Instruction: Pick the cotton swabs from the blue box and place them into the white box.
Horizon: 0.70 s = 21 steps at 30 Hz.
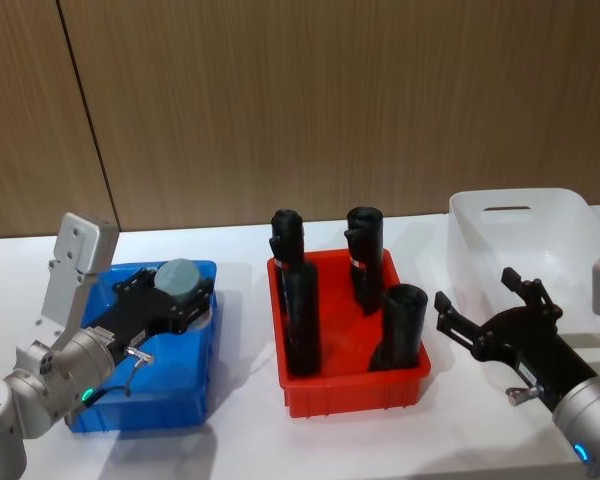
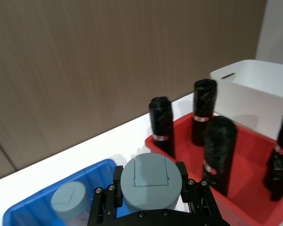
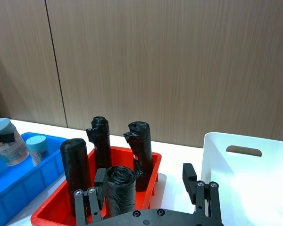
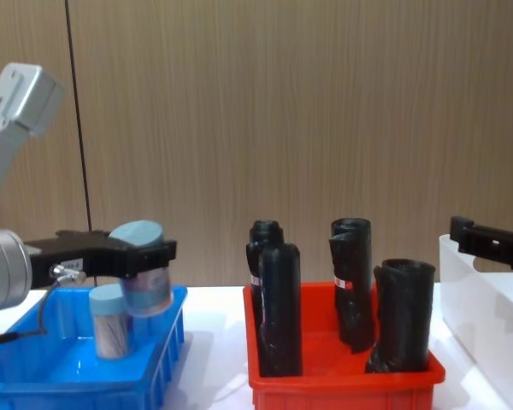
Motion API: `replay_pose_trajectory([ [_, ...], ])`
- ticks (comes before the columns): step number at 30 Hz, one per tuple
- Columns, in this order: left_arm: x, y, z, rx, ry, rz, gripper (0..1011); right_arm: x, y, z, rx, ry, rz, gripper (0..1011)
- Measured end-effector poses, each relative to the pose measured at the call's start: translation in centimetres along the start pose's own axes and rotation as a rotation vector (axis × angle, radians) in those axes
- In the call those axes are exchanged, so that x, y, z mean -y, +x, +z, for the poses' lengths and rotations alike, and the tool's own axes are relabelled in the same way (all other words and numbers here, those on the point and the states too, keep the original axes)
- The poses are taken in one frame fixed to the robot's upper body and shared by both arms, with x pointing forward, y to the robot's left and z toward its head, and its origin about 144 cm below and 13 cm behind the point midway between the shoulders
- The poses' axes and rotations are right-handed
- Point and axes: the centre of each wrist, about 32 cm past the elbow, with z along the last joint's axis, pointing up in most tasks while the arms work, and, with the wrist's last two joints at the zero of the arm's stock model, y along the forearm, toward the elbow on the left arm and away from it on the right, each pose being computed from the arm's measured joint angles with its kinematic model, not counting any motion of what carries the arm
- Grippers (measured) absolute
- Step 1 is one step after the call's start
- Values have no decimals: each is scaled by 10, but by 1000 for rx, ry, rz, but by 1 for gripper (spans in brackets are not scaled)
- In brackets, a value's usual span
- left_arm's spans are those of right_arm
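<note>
L gripper (image 1: 178,290) is seen over the far end of the blue box (image 1: 195,412), fingers clamped on the body of one cotton-swab jar (image 4: 147,289). The jar is held upright, raised off the box floor, pale-blue lid up. A 2nd jar (image 4: 109,331) is left standing in the box, just beside the held one, at its 7 o'clock in chest view. The white box (image 1: 570,215) is found at 3 o'clock of the red bin (image 1: 350,392) w/ black rolls (image 1: 300,300), the blue box at 9 o'clock. R gripper (image 1: 475,290) is parked near the white box's front, fingers spread apart, nothing held. The jar is judged light, rigid, smooth plastic, so prob. slippery. It is best gripped mid-body, below the lid, w/ moderate squeeze, as thin walls could be cracked
</note>
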Motion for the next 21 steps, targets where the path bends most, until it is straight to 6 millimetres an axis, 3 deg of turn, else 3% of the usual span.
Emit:
replay_pose_trajectory([
  [21, 1, 6, 18, 33, -108, -327, 664, 0, 0, 0, 0, 0, 0, 1002],
])
